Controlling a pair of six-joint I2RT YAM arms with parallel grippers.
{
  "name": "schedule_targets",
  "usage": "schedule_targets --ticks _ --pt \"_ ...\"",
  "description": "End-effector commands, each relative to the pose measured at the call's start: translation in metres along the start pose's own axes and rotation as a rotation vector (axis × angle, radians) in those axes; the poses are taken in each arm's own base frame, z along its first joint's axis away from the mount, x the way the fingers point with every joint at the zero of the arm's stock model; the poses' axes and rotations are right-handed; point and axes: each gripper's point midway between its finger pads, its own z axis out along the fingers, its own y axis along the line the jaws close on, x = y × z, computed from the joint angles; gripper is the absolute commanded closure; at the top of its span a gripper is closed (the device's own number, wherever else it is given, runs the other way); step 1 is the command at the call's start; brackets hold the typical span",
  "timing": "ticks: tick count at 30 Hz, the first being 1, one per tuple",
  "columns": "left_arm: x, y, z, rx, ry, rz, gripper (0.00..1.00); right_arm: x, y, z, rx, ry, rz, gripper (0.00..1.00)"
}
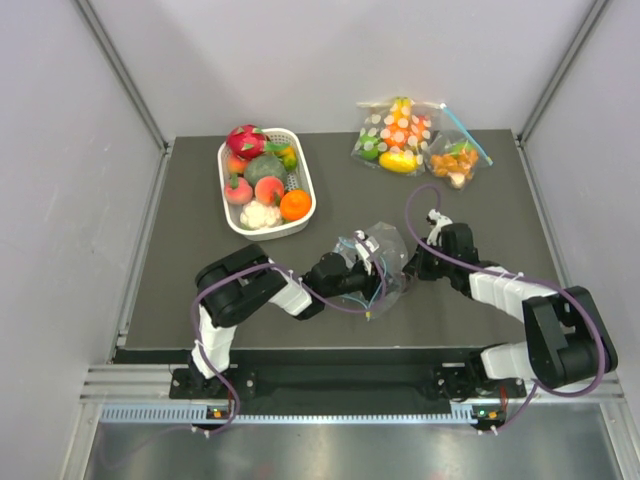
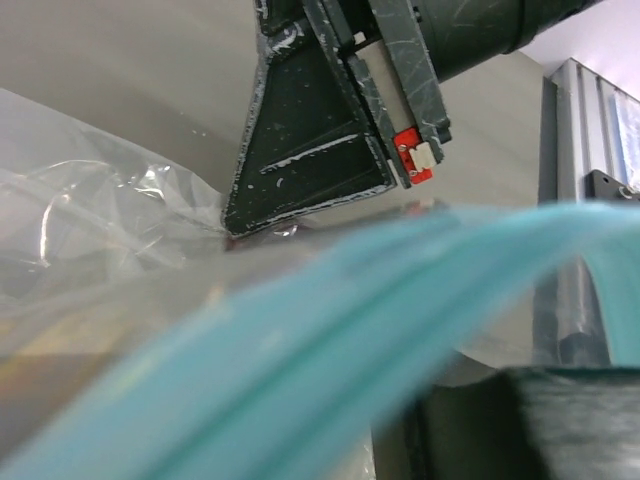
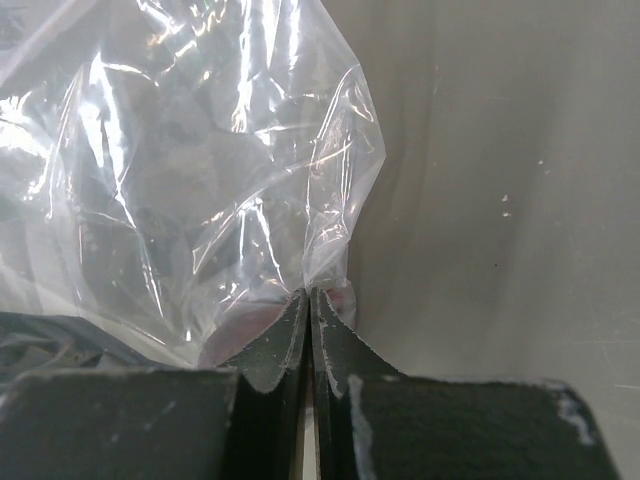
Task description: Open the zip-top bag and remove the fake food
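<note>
Right hand (image 3: 308, 300) is clamped shut on the zip-top bag (image 3: 200, 180) film. Left hand (image 1: 368, 268) meets the zip strip (image 2: 330, 330), its grip indeterminate, presumably to part the mouth.

Overhead view is evenly lit from above and sharp all round, with only faint soft shadows on the dark table (image 1: 190, 240). Left wrist view is a mess up close: the teal zip strip (image 2: 330, 330) is one big out-of-focus smear, and the bottom right corner is dark mush. Right wrist view is crisp on the zip-top bag (image 3: 200, 180), with white glare streaks along its crinkles.
</note>
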Motion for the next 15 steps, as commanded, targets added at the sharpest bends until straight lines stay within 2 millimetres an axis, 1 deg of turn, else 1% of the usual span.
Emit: schedule_targets --ticks 1,5,8,9,11,12,14,15 --pt "-0.016 0.003 0.003 -0.021 -0.073 0.050 0.65 0.007 0.011 -0.005 -0.046 0.014 -0.001 1.00" --pt "-0.013 0.010 -0.002 -0.059 -0.068 0.061 0.68 0.007 0.011 -0.006 -0.050 0.011 -0.001 1.00" --pt "-0.011 0.010 0.003 -0.049 -0.057 0.062 0.69 0.007 0.012 -0.006 -0.053 0.012 -0.002 1.00" --pt "-0.013 0.009 0.005 -0.042 -0.061 0.064 0.69 0.008 0.013 -0.006 -0.055 0.015 -0.001 1.00" --pt "-0.012 0.007 0.009 -0.027 -0.056 0.066 0.68 0.008 0.013 -0.007 -0.056 0.014 -0.002 1.00" --pt "-0.015 0.002 0.013 -0.014 -0.063 0.072 0.68 0.009 0.012 -0.006 -0.055 0.016 -0.001 1.00" --pt "-0.011 0.001 0.017 -0.013 -0.046 0.080 0.68 0.009 0.012 -0.006 -0.057 0.019 -0.001 1.00" --pt "-0.012 -0.004 0.022 -0.001 -0.044 0.087 0.67 0.009 0.013 -0.006 -0.060 0.017 0.000 1.00"
